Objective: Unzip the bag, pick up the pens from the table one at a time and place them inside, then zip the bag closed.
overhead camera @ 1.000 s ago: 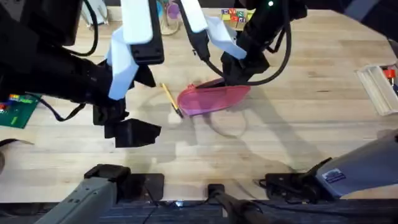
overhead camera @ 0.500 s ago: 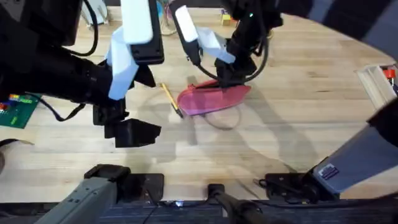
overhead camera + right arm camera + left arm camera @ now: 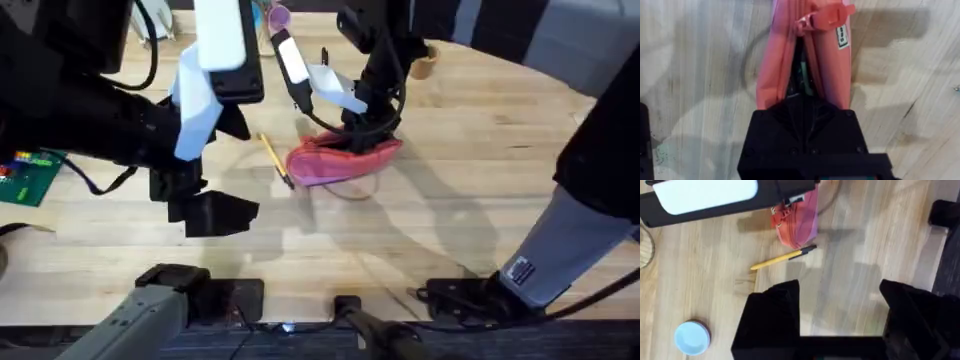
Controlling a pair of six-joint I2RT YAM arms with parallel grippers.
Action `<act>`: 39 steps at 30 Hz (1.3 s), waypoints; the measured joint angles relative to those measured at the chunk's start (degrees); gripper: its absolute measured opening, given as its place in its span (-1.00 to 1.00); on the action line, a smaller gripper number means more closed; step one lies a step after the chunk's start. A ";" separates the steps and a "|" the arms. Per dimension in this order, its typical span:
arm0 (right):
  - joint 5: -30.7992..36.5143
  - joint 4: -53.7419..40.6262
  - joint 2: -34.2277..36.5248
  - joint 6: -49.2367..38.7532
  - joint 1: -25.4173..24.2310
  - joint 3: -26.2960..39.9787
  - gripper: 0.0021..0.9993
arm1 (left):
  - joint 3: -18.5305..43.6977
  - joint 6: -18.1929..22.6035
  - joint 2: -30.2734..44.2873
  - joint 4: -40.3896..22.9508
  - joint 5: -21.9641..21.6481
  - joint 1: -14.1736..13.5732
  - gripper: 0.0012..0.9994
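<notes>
One pink bag (image 3: 340,160) lies near the middle of the table (image 3: 480,170), its zipper open along the top so that the dark inside shows in the right wrist view. At its far end in that view is a pink pull tab (image 3: 826,16) and, just beside it, a small white label (image 3: 841,35) with dark print too small to read. The right gripper (image 3: 362,128) is down on the bag, its black fingers (image 3: 802,107) pressed together over the open zipper slot; whether they pinch anything cannot be told.

One yellow pen (image 3: 275,160) with a black tip lies on the table just beside the bag's left end, its tip close to the fabric but apart from it. Only this one pen can be counted on the table.

The left gripper (image 3: 205,205) hangs over bare wood to the left of the pen, its two black fingers (image 3: 772,315) spread wide and holding nothing.

In the left wrist view one small round light-blue lid (image 3: 691,336) sits on the table, well apart from the pen. A green board (image 3: 25,175) lies at the table's left edge.
</notes>
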 joint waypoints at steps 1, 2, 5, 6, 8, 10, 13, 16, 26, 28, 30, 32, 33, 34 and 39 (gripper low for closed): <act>0.00 0.00 0.00 0.00 0.00 0.00 -0.94 | 0.00 0.00 0.00 0.00 0.00 0.00 0.99; 0.02 0.00 0.00 0.04 0.00 0.00 -0.92 | 0.00 0.00 0.00 0.00 0.00 -0.01 0.99; 0.01 0.04 0.00 0.03 0.00 0.00 -0.35 | 0.00 0.00 0.00 0.00 0.00 0.00 0.99; 0.02 0.10 0.00 -0.02 0.00 0.00 -0.04 | 0.00 0.00 0.00 0.00 0.00 0.00 0.99; 0.04 -0.03 0.01 0.00 0.00 0.00 0.51 | 0.00 0.00 0.00 0.00 0.00 0.00 0.99; 0.02 -0.57 0.05 -0.04 0.00 0.00 0.94 | 0.00 0.00 0.00 0.00 0.00 0.00 0.99; 0.02 -0.57 0.05 0.00 0.00 0.00 0.99 | 0.00 0.00 0.00 0.02 0.00 0.00 0.99; 0.02 -0.55 0.05 0.04 0.00 0.00 0.99 | 0.00 0.00 0.00 0.00 0.00 -0.02 0.99; 0.02 -1.18 0.05 0.57 0.00 0.07 0.99 | 0.00 0.00 0.00 0.00 0.00 0.00 0.99; 0.02 -1.82 0.05 0.73 0.00 0.40 0.99 | 0.00 0.00 0.00 0.00 0.00 -0.01 0.99; 0.03 -2.70 -0.02 0.94 0.00 0.82 0.99 | 0.00 0.00 0.00 0.00 0.00 0.00 0.99; 0.06 -3.59 -0.36 1.16 0.00 1.14 0.99 | 0.00 0.00 0.00 0.00 0.00 0.00 0.99; 0.07 -3.98 -0.69 1.18 0.00 1.27 0.99 | 0.00 0.00 0.00 0.00 0.00 -0.02 0.99; 0.16 -4.54 -1.26 1.35 0.00 1.45 0.99 | 0.00 0.00 0.00 0.00 0.00 0.00 0.99; 0.26 -7.88 -6.00 1.38 -0.02 3.70 0.99 | 0.00 0.00 0.00 0.00 0.00 -0.01 0.99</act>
